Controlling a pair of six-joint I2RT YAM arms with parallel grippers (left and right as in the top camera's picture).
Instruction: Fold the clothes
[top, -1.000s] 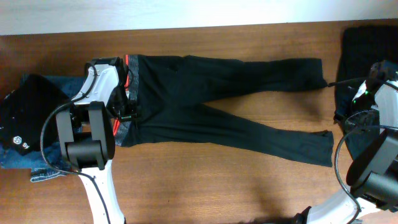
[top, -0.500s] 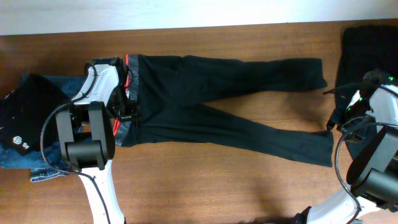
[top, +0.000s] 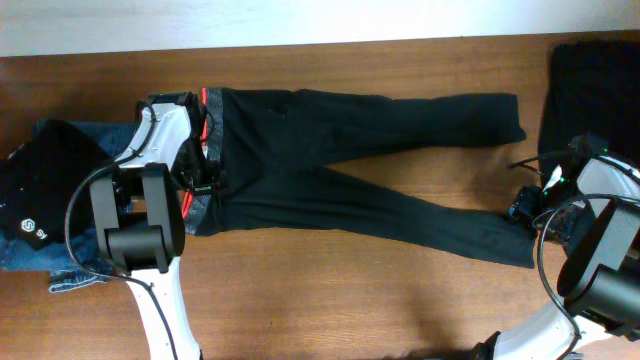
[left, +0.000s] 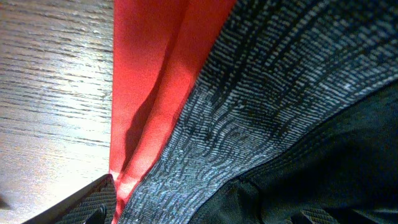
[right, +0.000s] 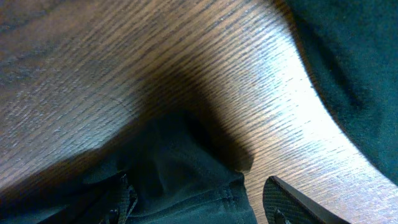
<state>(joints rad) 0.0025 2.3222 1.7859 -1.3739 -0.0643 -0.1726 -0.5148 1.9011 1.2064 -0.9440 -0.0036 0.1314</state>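
Long black trousers (top: 330, 150) lie flat on the table, the red and grey waistband (top: 207, 150) at the left and both legs running right. My left gripper (top: 205, 182) sits at the waistband. In the left wrist view the left gripper (left: 202, 214) is open, its fingers (left: 93, 205) wide apart, with the red band (left: 155, 68) and grey band (left: 249, 118) between them. My right gripper (top: 524, 207) is at the hem of the near leg (top: 505, 240). In the right wrist view the right gripper (right: 205, 208) is open, with the black hem (right: 186, 174) lying between its fingers (right: 292, 202).
A black garment (top: 590, 80) lies at the table's right end, close to my right arm. At the left end blue jeans (top: 70, 278) lie under a black garment with a white logo (top: 45, 185). Bare wood (top: 350, 300) shows in front of the trousers.
My right gripper has moved from beside the far leg's hem down and left to the near leg's hem, and its jaws have widened. The left gripper has stayed put.
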